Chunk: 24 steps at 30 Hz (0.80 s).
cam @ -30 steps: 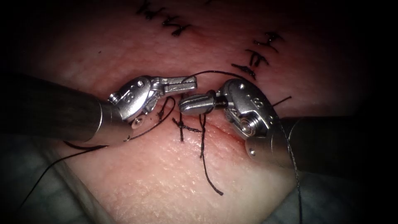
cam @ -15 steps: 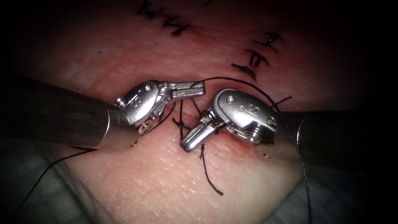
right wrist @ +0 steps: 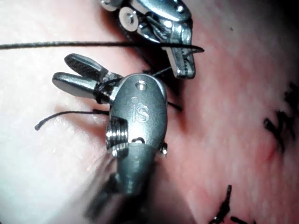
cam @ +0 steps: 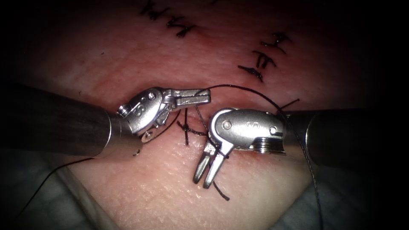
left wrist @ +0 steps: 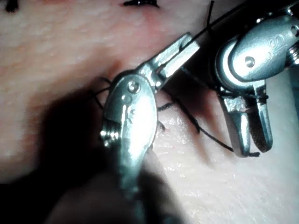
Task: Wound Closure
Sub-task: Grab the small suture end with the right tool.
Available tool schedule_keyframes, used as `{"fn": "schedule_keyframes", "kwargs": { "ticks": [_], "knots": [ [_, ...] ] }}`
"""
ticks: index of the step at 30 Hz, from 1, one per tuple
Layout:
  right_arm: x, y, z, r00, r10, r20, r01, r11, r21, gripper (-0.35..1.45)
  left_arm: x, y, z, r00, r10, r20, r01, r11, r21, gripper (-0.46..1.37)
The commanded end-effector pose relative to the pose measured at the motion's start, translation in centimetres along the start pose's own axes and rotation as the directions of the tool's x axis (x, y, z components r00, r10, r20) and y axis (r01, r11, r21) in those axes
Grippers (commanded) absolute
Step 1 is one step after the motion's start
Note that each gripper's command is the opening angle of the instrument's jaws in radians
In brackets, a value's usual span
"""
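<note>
Right hand, a silver wristed needle driver, has swung its parted, empty jaws down toward the loose thread tail.
Left hand stays clamped on the black thread wrapped around the right's wrist; no needle visible.

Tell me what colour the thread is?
Black. The thread shows best in the right wrist view, stretched dark across the pale tissue.

Both tools polished silver steel on dark grey shafts — rounded wrist housings with small pivot screws, stamped mark possibly "iS" on right tool, ribbed threaded collars.
</note>
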Motion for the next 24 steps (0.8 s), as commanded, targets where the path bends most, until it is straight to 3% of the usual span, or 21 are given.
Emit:
{"fn": "schedule_keyframes", "kwargs": {
  "ticks": [1, 4, 10, 19, 24],
  "knots": [
    [-0.08, -0.01, -0.02, 1.000, -0.008, 0.024, 0.008, 1.000, 0.005, 0.60, 0.00, 0.00, 0.00, 1.000, -0.006, 0.000, 0.006, 1.000, -0.007, -0.35],
    [-0.21, -0.05, 0.00, 0.999, -0.011, 0.043, 0.011, 1.000, 0.008, 0.77, 0.00, 0.00, 0.00, 1.000, -0.006, 0.000, 0.006, 1.000, -0.008, -0.35],
    [-0.38, -0.12, 0.03, 0.998, -0.019, 0.061, 0.018, 1.000, 0.008, 0.95, 0.00, 0.00, 0.00, 1.000, -0.012, -0.001, 0.012, 1.000, -0.008, -0.35],
    [-0.40, -0.25, 0.03, 0.997, -0.037, 0.068, 0.038, 0.999, -0.009, 1.03, -0.04, 0.03, -0.01, 1.000, -0.020, -0.002, 0.020, 1.000, -0.011, -0.35],
    [-0.47, -0.27, 0.14, 0.996, -0.049, 0.078, 0.050, 0.999, -0.008, 1.01, -0.04, 0.06, 0.00, 1.000, -0.025, -0.003, 0.025, 1.000, -0.010, -0.35]
  ]
}}
